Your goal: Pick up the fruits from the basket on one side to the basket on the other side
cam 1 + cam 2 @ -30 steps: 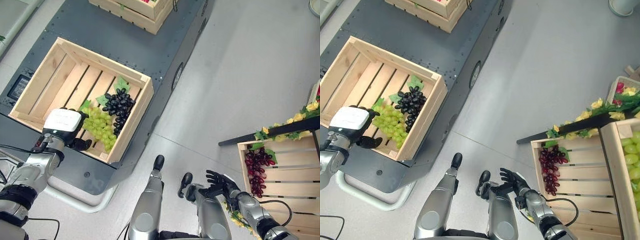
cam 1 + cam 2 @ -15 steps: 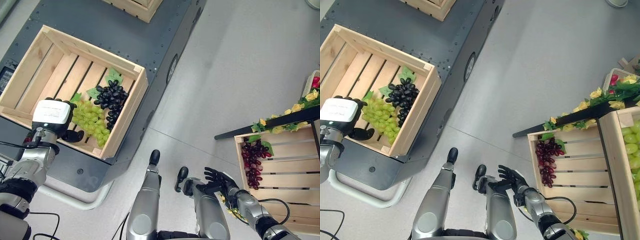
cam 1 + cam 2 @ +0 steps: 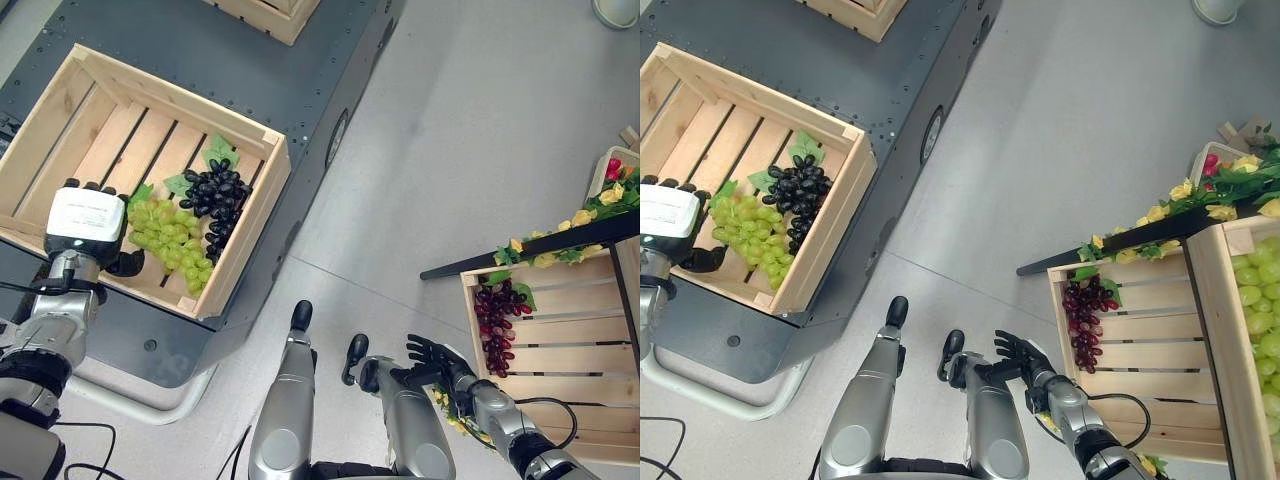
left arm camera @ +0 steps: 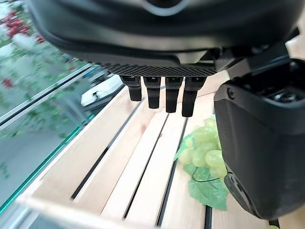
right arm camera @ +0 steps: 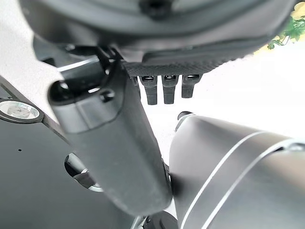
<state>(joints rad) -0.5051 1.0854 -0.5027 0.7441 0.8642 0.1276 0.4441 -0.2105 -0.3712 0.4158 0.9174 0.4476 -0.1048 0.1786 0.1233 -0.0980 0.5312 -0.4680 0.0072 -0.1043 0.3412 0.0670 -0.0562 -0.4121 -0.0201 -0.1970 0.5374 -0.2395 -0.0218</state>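
Over the left crate (image 3: 262, 205), the left robot hand (image 3: 85, 222) hovered with fingers straight and empty beside the green grapes (image 3: 168, 240), which lay touching the black grapes (image 3: 212, 200). The right robot hand (image 3: 437, 362) hung relaxed, holding nothing, near the right crate (image 3: 478, 340). The green bunch looked light, soft and floppy, best gripped around its upper body near the stem.

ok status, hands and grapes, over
Left hand open over left crate, beside green grapes, holding nothing. Right hand open, low by right crate. Black grapes alongside green; nothing in the way.
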